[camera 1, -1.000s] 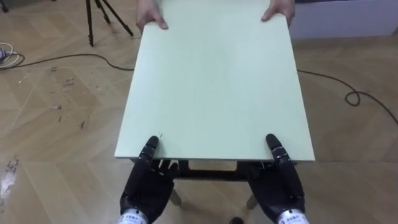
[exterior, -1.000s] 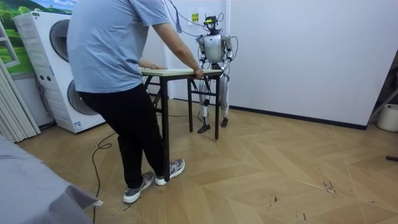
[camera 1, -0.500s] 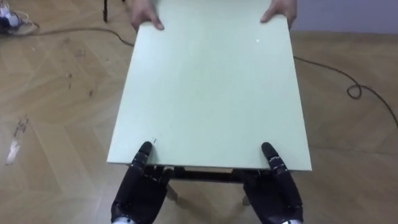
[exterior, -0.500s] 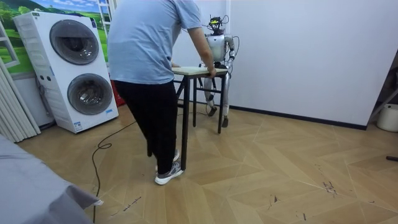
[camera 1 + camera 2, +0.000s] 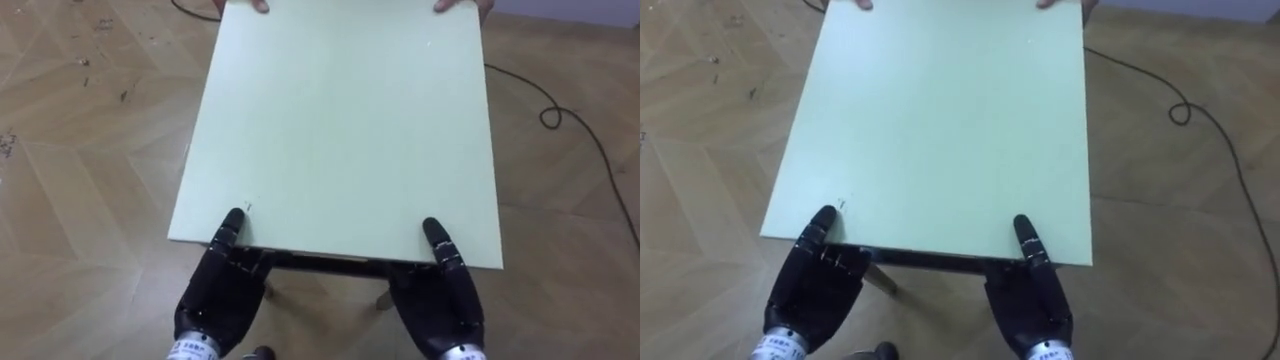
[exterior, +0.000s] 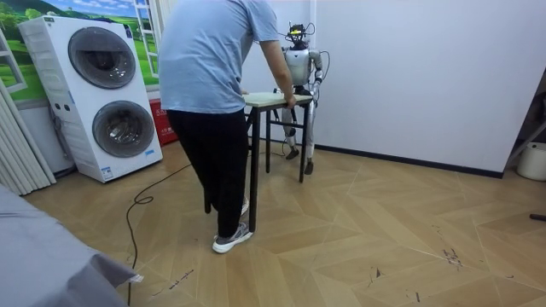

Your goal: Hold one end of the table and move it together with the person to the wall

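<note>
Holding the near edge of the table [image 5: 340, 130] in my left hand [image 5: 215, 300] and right hand [image 5: 440, 305], thumbs pinched on top, I must match the pace of the person [image 6: 209, 77] opposite and carry it level

Stacked washers [image 6: 101, 102] — wooden floor [image 6: 384, 230]

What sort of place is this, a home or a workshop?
Probably a home-style test room, perhaps a laundry corner: two stacked laundry machines stand at the room view's left, the floor is wooden parquet, and the wall is bare and white.
</note>
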Controlling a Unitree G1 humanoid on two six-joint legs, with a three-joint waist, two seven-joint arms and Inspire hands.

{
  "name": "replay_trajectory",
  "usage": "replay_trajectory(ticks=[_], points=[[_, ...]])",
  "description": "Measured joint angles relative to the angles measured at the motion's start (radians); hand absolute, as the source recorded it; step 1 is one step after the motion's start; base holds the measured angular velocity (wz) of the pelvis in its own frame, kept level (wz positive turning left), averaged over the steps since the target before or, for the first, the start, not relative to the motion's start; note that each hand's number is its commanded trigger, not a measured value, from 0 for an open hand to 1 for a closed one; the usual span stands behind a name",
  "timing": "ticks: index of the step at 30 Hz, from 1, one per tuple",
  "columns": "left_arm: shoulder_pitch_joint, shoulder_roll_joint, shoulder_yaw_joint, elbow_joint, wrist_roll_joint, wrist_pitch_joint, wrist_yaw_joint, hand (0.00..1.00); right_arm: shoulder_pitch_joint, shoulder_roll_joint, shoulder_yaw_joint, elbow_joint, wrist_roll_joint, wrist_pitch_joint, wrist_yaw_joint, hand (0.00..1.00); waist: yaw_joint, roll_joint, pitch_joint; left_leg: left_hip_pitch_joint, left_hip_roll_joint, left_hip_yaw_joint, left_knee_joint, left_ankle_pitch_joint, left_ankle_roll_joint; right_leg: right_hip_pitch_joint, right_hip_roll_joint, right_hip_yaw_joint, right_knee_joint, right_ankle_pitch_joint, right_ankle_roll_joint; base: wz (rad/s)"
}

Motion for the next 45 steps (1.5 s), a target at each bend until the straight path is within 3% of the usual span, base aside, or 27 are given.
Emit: replay_trajectory(ticks=[3, 4, 6, 7, 8, 9, 10, 11, 13, 15, 17, 18, 19, 20, 21, 22, 23, 24, 26, 28, 30, 32, 37, 40, 43, 44, 45], points=[[0.004, 0.000, -0.005, 0.008, 0.006, 0.000, 0.000, 1.00, 0.005, 0.001, -0.001, 0.010, 0.000, 0.009, -0.002, 1.00, 0.001, 0.018, 0.0007, 0.008, 0.012, -0.009, -0.039, 0.045, -0.006, -0.007, 0.019, -0.011, 0.007, 0.000, -0.014, 0.03], [0.001, 0.003, -0.006, 0.012, 0.006, 0.000, 0.000, 1.00, 0.005, 0.001, -0.001, 0.011, 0.001, 0.011, -0.008, 1.00, 0.004, 0.020, 0.0009, 0.024, 0.013, -0.011, -0.079, 0.083, -0.010, -0.017, 0.024, -0.011, 0.016, 0.005, -0.025, 0.05], [-0.003, 0.013, -0.017, 0.012, 0.006, 0.001, 0.000, 1.00, 0.005, -0.001, -0.003, 0.011, -0.003, 0.007, -0.016, 1.00, 0.014, 0.032, 0.0009, 0.057, 0.013, -0.030, -0.200, 0.184, -0.032, -0.038, 0.054, -0.013, 0.016, 0.029, -0.065, 0.11], [-0.021, 0.014, -0.022, 0.013, 0.007, 0.000, 0.001, 1.00, 0.005, -0.004, -0.006, 0.005, -0.003, 0.003, -0.016, 1.00, 0.029, 0.034, -0.0001, 0.084, 0.013, -0.050, -0.313, 0.279, -0.076, -0.071, 0.080, -0.014, -0.001, 0.045, -0.094, -0.06], [-0.030, 0.002, -0.019, 0.014, 0.007, -0.004, 0.000, 1.00, -0.001, -0.013, -0.010, -0.010, -0.009, 0.005, -0.019, 1.00, 0.033, 0.039, 0.0027, 0.074, 0.030, -0.046, -0.280, 0.260, -0.078, -0.113, 0.071, -0.033, 0.018, 0.054, -0.123, -0.32], [-0.023, -0.002, -0.016, 0.015, 0.006, -0.010, 0.000, 1.00, -0.009, -0.013, -0.008, -0.010, -0.014, 0.005, -0.027, 1.00, 0.041, 0.045, 0.0047, 0.065, 0.039, -0.042, -0.197, 0.192, -0.062, -0.129, 0.073, -0.035, 0.029, 0.059, -0.133, -0.75], [-0.002, -0.008, -0.019, 0.015, -0.010, -0.014, -0.002, 1.00, -0.017, -0.018, 0.000, -0.008, -0.022, -0.002, -0.037, 1.00, 0.058, 0.060, 0.0034, 0.055, 0.055, -0.022, 0.021, 0.043, -0.038, -0.140, 0.076, -0.040, 0.044, 0.065, -0.149, -0.80], [0.022, -0.014, -0.022, 0.016, -0.023, -0.015, -0.004, 1.00, -0.015, -0.036, 0.003, -0.008, -0.024, -0.005, -0.038, 1.00, 0.059, 0.088, -0.0071, 0.056, 0.063, -0.028, 0.212, -0.054, -0.042, -0.139, 0.077, -0.073, 0.045, 0.071, -0.159, -0.67], [0.056, -0.028, -0.023, 0.015, -0.024, -0.013, -0.015, 1.00, -0.014, -0.049, 0.001, -0.009, -0.043, -0.002, -0.038, 1.00, 0.036, 0.131, -0.0149, 0.112, 0.060, -0.060, 0.414, -0.118, -0.045, -0.139, 0.092, -0.113, 0.050, 0.088, -0.160, -0.14], [0.069, -0.035, -0.019, 0.015, -0.025, -0.014, -0.029, 1.00, -0.013, -0.040, -0.001, -0.010, -0.055, -0.003, -0.033, 1.00, -0.009, 0.153, -0.0153, 0.203, 0.053, -0.080, 0.469, -0.124, -0.043, -0.150, 0.096, -0.159, 0.070, 0.085, -0.170, 0.51], [0.064, -0.037, -0.020, 0.007, -0.009, -0.014, -0.031, 1.00, -0.011, -0.038, -0.006, -0.013, -0.052, -0.004, -0.024, 1.00, -0.043, 0.161, -0.0152, 0.365, 0.070, -0.091, 0.388, -0.119, -0.055, -0.193, 0.097, -0.197, 0.115, 0.080, -0.178, 0.53], [0.059, -0.037, -0.020, 0.007, -0.008, -0.014, -0.031, 1.00, -0.012, -0.038, -0.007, -0.014, -0.051, -0.005, -0.024, 1.00, -0.048, 0.160, -0.0147, 0.400, 0.069, -0.098, 0.343, -0.136, -0.072, -0.207, 0.094, -0.202, 0.128, 0.080, -0.178, 0.30], [0.050, -0.034, -0.016, 0.008, -0.006, -0.014, -0.029, 1.00, -0.012, -0.030, -0.008, -0.015, -0.050, -0.007, -0.027, 1.00, -0.056, 0.139, -0.0043, 0.421, 0.049, -0.096, 0.277, -0.149, -0.087, -0.221, 0.074, -0.197, 0.150, 0.086, -0.178, 0.22], [0.060, -0.037, -0.015, 0.008, -0.005, -0.014, -0.029, 1.00, -0.002, -0.032, 0.000, -0.015, -0.058, -0.006, -0.027, 1.00, -0.063, 0.126, -0.0082, 0.426, 0.033, -0.101, 0.246, -0.128, -0.098, -0.224, 0.074, -0.150, 0.133, 0.118, -0.184, 0.25], [0.062, -0.037, -0.015, 0.010, -0.004, -0.014, -0.028, 1.00, 0.000, -0.034, 0.000, -0.015, -0.058, -0.005, -0.027, 1.00, -0.080, 0.125, -0.0080, 0.425, 0.027, -0.110, 0.234, -0.118, -0.106, -0.225, 0.078, -0.119, 0.120, 0.137, -0.188, 0.35], [0.062, -0.034, -0.010, 0.012, -0.004, -0.011, -0.028, 1.00, 0.000, -0.040, 0.001, -0.015, -0.056, -0.003, -0.028, 1.00, -0.098, 0.129, -0.0055, 0.421, 0.025, -0.127, 0.214, -0.119, -0.116, -0.227, 0.091, -0.055, 0.091, 0.175, -0.195, 0.49], [0.062, -0.034, -0.012, 0.011, -0.001, -0.012, -0.028, 1.00, 0.000, -0.043, 0.001, -0.015, -0.053, -0.004, -0.028, 1.00, -0.111, 0.135, -0.0056, 0.416, 0.034, -0.139, 0.160, -0.155, -0.108, -0.240, 0.101, -0.003, 0.078, 0.202, -0.197, 0.51], [0.055, -0.034, -0.015, 0.011, 0.003, -0.012, -0.028, 1.00, 0.000, -0.046, 0.000, -0.016, -0.045, -0.008, -0.026, 1.00, -0.113, 0.139, -0.0062, 0.415, 0.043, -0.141, 0.112, -0.183, -0.108, -0.252, 0.108, 0.014, 0.079, 0.208, -0.194, 0.30], [0.014, -0.035, -0.025, 0.011, 0.009, -0.014, -0.025, 1.00, -0.020, -0.050, -0.013, -0.017, -0.031, -0.017, -0.015, 1.00, -0.097, 0.140, -0.0062, 0.424, 0.055, -0.098, -0.069, -0.267, -0.100, -0.335, 0.113, 0.057, 0.116, 0.217, -0.182, 0.08], [-0.027, -0.037, -0.037, 0.015, 0.008, -0.019, -0.008, 1.00, -0.040, -0.047, -0.038, -0.021, -0.033, -0.014, -0.016, 1.00, -0.097, 0.139, -0.0064, 0.424, 0.036, -0.073, -0.133, -0.283, -0.086, -0.395, 0.099, 0.069, 0.150, 0.232, -0.159, 0.09], [-0.045, -0.046, -0.044, 0.040, 0.005, -0.021, 0.002, 1.00, -0.039, -0.049, -0.051, -0.020, -0.039, -0.001, -0.026, 1.00, -0.090, 0.132, -0.0061, 0.445, 0.006, -0.077, -0.156, -0.275, -0.069, -0.415, 0.080, 0.080, 0.192, 0.241, -0.145, -0.13], [-0.026, -0.055, -0.047, 0.047, -0.014, -0.032, 0.008, 1.00, -0.033, -0.038, -0.049, -0.017, -0.062, -0.003, -0.029, 1.00, -0.074, 0.133, -0.0062, 0.469, -0.018, -0.073, -0.173, -0.270, -0.059, -0.381, 0.070, 0.084, 0.146, 0.255, -0.125, -0.37], [-0.024, -0.056, -0.048, 0.065, -0.026, -0.033, 0.015, 1.00, -0.032, -0.024, -0.051, -0.002, -0.086, -0.003, -0.031, 1.00, -0.085, 0.128, -0.0069, 0.452, -0.039, -0.044, -0.150, -0.272, -0.018, -0.364, 0.053, 0.072, 0.097, 0.294, -0.114, -0.03], [-0.027, -0.061, -0.047, 0.077, -0.025, -0.029, 0.015, 1.00, -0.033, -0.026, -0.052, 0.000, -0.088, 0.005, -0.039, 1.00, -0.077, 0.127, -0.0075, 0.432, -0.043, -0.029, -0.139, -0.261, 0.001, -0.357, 0.051, 0.062, 0.040, 0.375, -0.114, -0.09], [-0.028, -0.062, -0.047, 0.077, -0.025, -0.022, 0.015, 1.00, -0.031, -0.025, -0.059, -0.001, -0.086, 0.017, -0.041, 1.00, -0.086, 0.121, -0.0079, 0.395, -0.046, 0.006, -0.141, -0.228, 0.035, -0.356, 0.041, 0.089, -0.018, 0.458, -0.072, 0.13], [-0.038, -0.061, -0.055, 0.083, -0.019, -0.011, 0.021, 1.00, -0.008, -0.025, -0.062, -0.005, -0.079, 0.009, -0.040, 1.00, -0.094, 0.121, -0.0078, 0.391, -0.031, 0.076, -0.134, -0.221, 0.038, -0.359, 0.006, 0.076, 0.099, 0.378, -0.069, 0.69], [-0.043, -0.059, -0.062, 0.083, -0.009, -0.005, 0.027, 1.00, 0.014, -0.019, -0.067, -0.011, -0.072, 0.004, -0.035, 1.00, -0.095, 0.115, -0.0103, 0.393, -0.028, 0.103, -0.137, -0.213, 0.038, -0.353, -0.021, 0.066, 0.195, 0.309, -0.069, 0.85]])
